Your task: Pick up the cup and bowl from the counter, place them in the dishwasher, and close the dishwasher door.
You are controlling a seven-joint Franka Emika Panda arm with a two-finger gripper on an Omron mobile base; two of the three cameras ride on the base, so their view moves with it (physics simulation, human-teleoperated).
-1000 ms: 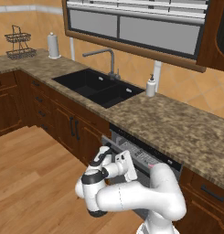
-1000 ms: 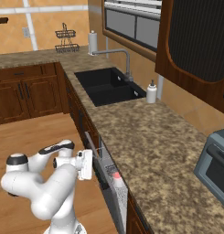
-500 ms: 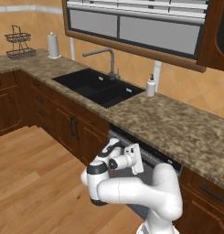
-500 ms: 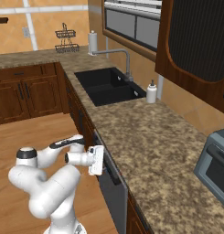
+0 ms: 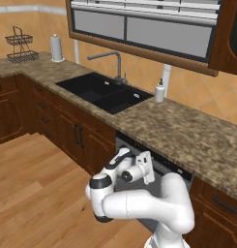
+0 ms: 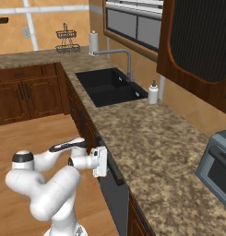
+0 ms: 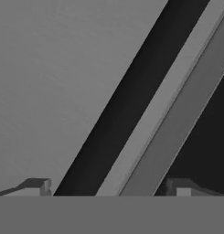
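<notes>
The dishwasher door (image 7: 63, 68) is a flat grey panel close in front of my hand, with its long black bar handle (image 7: 127, 105) running diagonally across it. My gripper (image 7: 109, 187) is open, one fingertip (image 7: 40, 185) on each side of the handle, holding nothing. From the base, my gripper (image 5: 149, 169) is up against the top of the door (image 6: 113, 196), which stands almost upright under the counter (image 5: 187, 131). The dark control strip (image 5: 161, 162) peeks out above it. The cup, the bowl and the rack are hidden.
A black sink (image 5: 103, 92) with a faucet sits left of the dishwasher, and a white soap bottle (image 5: 159, 92) stands behind it. A grey appliance (image 6: 218, 166) occupies the counter's right end. Dark wood cabinets (image 5: 76, 140) flank the door; wooden floor lies behind me.
The door stood partly open with the rack showing; my hand has swung up and toward the counter, and the door is now nearly upright with the rack hidden.
</notes>
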